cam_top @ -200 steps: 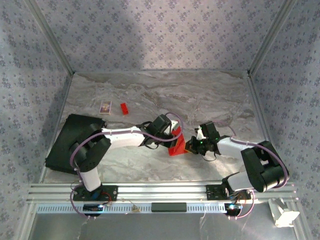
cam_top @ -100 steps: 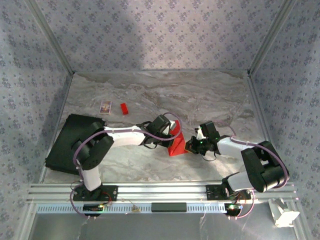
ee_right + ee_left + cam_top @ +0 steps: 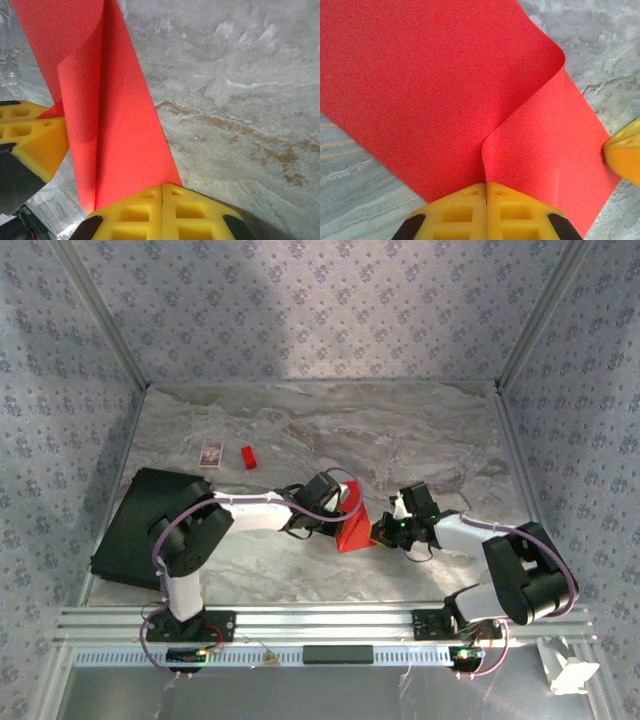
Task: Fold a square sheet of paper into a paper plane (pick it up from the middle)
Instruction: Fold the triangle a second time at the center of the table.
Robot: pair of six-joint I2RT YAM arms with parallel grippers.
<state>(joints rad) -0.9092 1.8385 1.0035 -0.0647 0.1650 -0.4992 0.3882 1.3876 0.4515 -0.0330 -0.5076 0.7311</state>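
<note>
The square sheet of paper (image 3: 352,532) is bright red and stands bent up off the table between the two arms. It curls over in a soft fold (image 3: 520,100) and has no paper plane form. My left gripper (image 3: 340,514) is shut on one edge of the sheet, its yellow fingertips pressed together (image 3: 486,184). My right gripper (image 3: 379,533) is shut on the opposite edge (image 3: 162,186), with the paper (image 3: 115,130) rising away from it. Each wrist view catches the other gripper's yellow finger at its edge.
A small red block (image 3: 248,456) and a patterned card (image 3: 210,453) lie at the back left. A black board (image 3: 135,525) lies beside the left arm. Metal posts and patterned walls close in the marble table (image 3: 420,430).
The left arm's elbow has shifted slightly to the right. Both grippers and the paper have stayed almost where they were.
</note>
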